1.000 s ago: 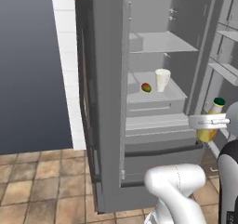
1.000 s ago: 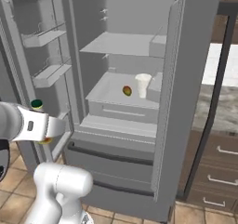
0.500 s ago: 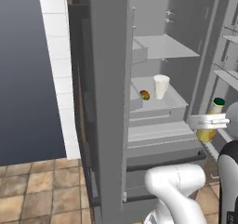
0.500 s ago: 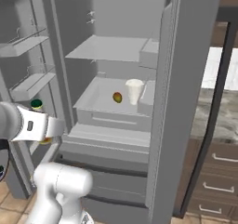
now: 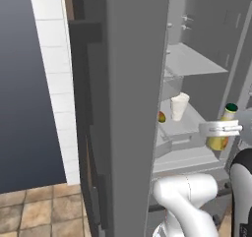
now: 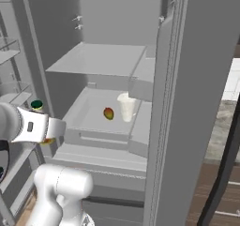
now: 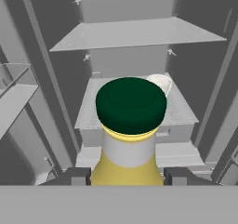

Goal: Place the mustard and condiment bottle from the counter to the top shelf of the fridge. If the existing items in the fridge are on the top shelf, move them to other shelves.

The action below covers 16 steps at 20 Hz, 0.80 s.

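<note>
My gripper (image 7: 129,176) is shut on the mustard (image 7: 130,125), a yellow bottle with a green cap, held upright in front of the open fridge (image 6: 197,103). From the left base the gripper (image 5: 220,129) holds the mustard (image 5: 218,141) just outside the lower shelf. From the right base only the cap and a yellow sliver of the mustard (image 6: 37,105) show behind the gripper (image 6: 49,132). The top shelf (image 7: 139,32) is bare and lies above the bottle. The white cup (image 6: 126,107) and mango-like fruit (image 6: 108,113) stand on the shelf below it. The condiment bottle is out of view.
The fridge's dark door edge (image 5: 130,108) rises close on the left, beside a white tiled wall (image 5: 51,83). Door bins (image 7: 16,95) hang at the left of the hand view. A strip of the counter (image 6: 226,126) over brown drawers (image 6: 225,192) shows at the far right.
The whole picture has shifted and the fridge looms larger: the base has driven closer to it. The gripper still holds the mustard in the same pose.
</note>
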Available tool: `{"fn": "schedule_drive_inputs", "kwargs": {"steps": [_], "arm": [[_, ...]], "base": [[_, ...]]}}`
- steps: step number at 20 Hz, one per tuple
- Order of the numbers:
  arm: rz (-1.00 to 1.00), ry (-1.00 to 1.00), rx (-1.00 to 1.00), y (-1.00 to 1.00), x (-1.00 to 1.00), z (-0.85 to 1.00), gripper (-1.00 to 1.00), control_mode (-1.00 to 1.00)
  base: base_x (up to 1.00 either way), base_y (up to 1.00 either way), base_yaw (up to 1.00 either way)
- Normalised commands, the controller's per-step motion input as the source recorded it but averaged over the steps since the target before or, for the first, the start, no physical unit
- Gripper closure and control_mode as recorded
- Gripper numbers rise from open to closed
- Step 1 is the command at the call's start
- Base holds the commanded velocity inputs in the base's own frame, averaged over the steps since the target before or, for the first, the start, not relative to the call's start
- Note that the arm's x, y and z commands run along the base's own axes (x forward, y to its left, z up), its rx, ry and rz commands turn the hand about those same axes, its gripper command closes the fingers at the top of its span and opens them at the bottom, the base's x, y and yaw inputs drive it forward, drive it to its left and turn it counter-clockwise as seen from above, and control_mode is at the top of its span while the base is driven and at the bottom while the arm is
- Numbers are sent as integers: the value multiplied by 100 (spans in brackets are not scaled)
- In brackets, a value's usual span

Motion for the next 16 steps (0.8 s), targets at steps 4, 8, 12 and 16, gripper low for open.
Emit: {"fn": "schedule_drive_inputs", "kwargs": {"steps": [4,8,12,16], "arm": [[0,0,0,0,0,0,100,100],[0,-8,0,0,19,59,100,-100],[0,-8,-1,0,36,100,100,-100],[0,-1,0,0,79,72,100,-100]], "base": [[50,0,-1],[9,0,0],[0,0,0],[0,0,0]]}}
